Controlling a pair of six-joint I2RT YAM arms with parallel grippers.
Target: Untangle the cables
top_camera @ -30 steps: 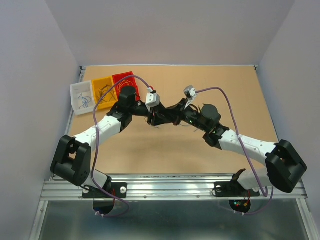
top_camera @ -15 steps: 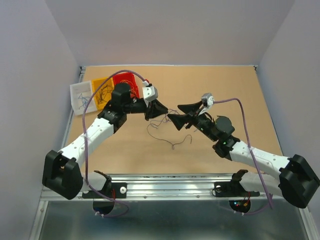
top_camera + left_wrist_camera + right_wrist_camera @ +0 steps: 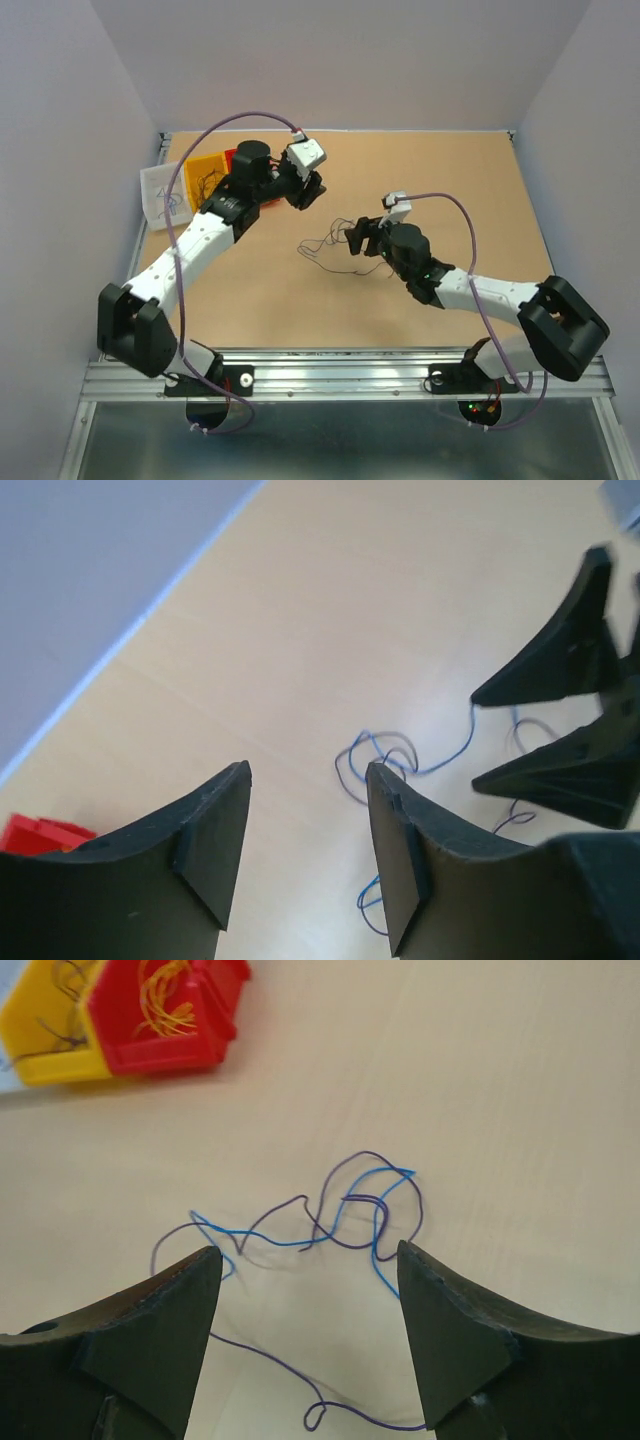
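Top external view is showing the left arm (image 3: pixel 190 255) reaching from its base at the near left edge diagonally forward and to the right. Its forearm is passing beside the red bin (image 3: pixel 231 157), and its wrist is bending so that the left jaws are pointing down and to the right over the counter (image 3: pixel 470 180). The right arm (image 3: pixel 490 295) is lying low, its forearm running leftward from the near right corner, and the right jaws are pointing left toward the middle of the counter. The cables (image 3: pixel 322 246) are lying loose on the counter in one tangled cluster between the two arms, just beside the tips of the right jaws and well apart from the left jaws. Left wrist view is showing the left jaws standing open above the counter, with nothing between the fingers (image 3: pixel 210 850), and tilting toward the cluster. Right wrist view is showing the right jaws standing wide open and gripping nothing. A blue cable (image 3: pixel 380 1173) and a dark purple cable (image 3: pixel 365 1153) are crossing each other in loops on the counter ahead of the gap. A clear bin (image 3: pixel 160 195) and a yellow bin (image 3: pixel 205 175) are sitting in a row with the red bin at the right end.
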